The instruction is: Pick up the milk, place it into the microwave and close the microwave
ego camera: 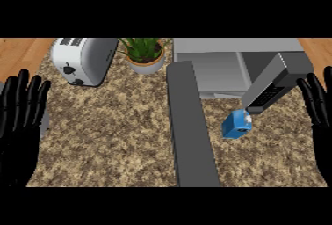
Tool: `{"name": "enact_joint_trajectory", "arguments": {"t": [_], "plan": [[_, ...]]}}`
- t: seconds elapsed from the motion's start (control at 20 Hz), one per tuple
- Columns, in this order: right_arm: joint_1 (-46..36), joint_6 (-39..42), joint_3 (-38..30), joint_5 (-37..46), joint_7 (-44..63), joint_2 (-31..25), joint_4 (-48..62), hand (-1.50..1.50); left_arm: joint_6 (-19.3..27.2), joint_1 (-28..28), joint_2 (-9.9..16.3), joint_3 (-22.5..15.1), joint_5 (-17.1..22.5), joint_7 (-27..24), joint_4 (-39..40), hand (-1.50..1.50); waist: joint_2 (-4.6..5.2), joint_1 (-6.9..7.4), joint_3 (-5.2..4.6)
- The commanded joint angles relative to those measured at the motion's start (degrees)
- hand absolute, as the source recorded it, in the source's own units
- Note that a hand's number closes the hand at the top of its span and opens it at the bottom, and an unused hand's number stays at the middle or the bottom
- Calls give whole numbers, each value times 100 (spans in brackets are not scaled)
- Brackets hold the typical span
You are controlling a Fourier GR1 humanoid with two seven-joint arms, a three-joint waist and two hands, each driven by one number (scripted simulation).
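Right hand point(318, 103) rests open, right of milk point(237, 124), apart.

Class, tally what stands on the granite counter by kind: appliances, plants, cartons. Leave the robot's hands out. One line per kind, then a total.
Appliances: 2, the toaster and the microwave with its door swung open
Plants: 1, the potted plant
Cartons: 1, the blue milk carton
Total: 4

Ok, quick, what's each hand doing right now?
Left hand: open, fingers up, resting at the left edge, holding nothing.
Right hand: open, fingers up, at the right edge, holding nothing.
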Motion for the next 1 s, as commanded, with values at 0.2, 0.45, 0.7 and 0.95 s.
{"name": "enact_joint_trajectory", "arguments": {"t": [0.2, 0.45, 0.7, 0.95], "plan": [[39, -1099, 422, 1230, 1117, 578, -803, -150, -1, 255, -204, -217, -87, -161, 167, -150, 119, 101, -1], [778, -918, 703, 1039, 1231, 770, -520, -150, 447, 739, -499, -409, 1172, -310, 505, -150, 119, 87, -1], [1286, -1086, 1051, 1116, 1117, 874, -762, -150, 608, 1702, -505, -1047, 896, -443, -218, -150, 115, 110, 5], [977, -1654, 1365, 1491, 992, 922, -60, -150, 263, 1979, -505, -875, 1176, -1320, 446, -150, 123, 119, 4]]}}
